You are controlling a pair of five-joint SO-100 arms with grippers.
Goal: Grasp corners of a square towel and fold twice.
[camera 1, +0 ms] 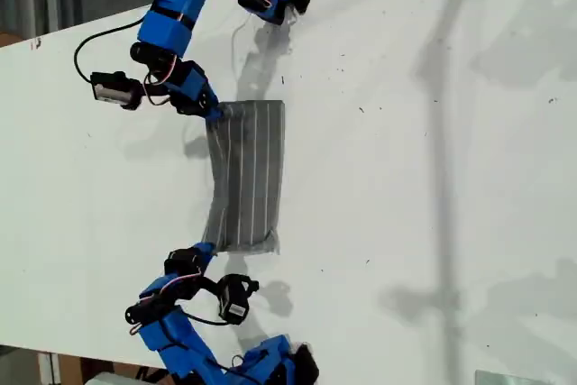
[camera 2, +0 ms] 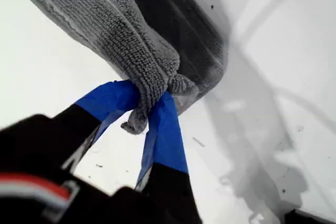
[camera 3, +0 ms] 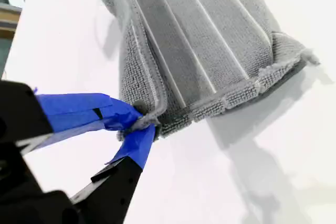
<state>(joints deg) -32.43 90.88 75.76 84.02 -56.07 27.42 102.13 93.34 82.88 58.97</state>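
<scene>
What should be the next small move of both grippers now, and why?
Probably carry both pinched corners together across the towel toward the exterior view's right. My first gripper and my second gripper each clamp a corner, and the cloth already lies folded once.

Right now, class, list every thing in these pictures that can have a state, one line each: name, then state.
towel: folded into a layered strip, pinched at two corners.
my first gripper: tool shut on a bunched towel corner.
my second gripper: tool shut on a towel corner.
table: white, bearing the towel.
</scene>
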